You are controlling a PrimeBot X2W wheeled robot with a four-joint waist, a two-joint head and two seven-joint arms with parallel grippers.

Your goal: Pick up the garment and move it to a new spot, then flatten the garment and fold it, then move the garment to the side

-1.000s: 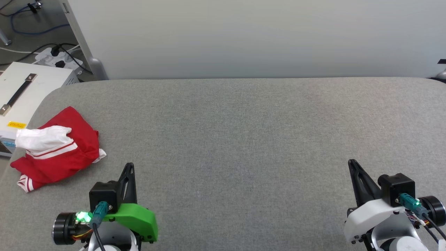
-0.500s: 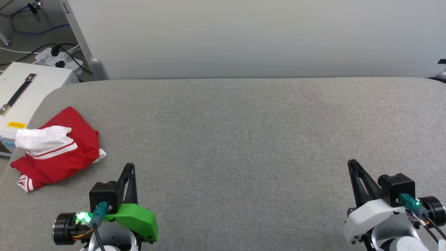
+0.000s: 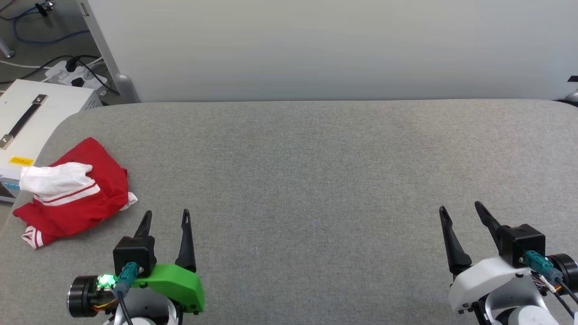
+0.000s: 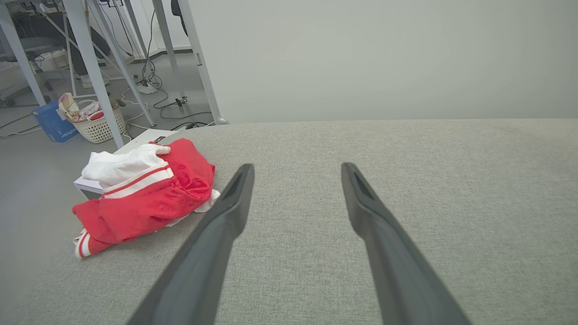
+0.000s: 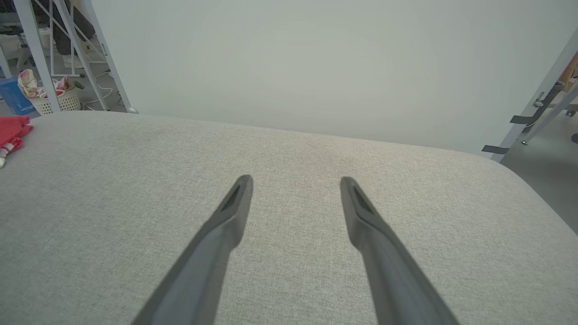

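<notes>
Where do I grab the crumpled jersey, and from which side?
On the garment, pinch the raised red fold on its right side, coming with the open left pincer from the right: the cloth bunches there, and that side faces the pincer.

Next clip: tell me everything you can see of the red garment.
The garment is red, soft-looking fabric with a white sleeve and red-and-white striped trim. It lies crumpled in a loose heap at the left edge of the grey padded surface, the sleeve bunched on top. It rests on the surface; the open left claw stands apart from it.
</notes>
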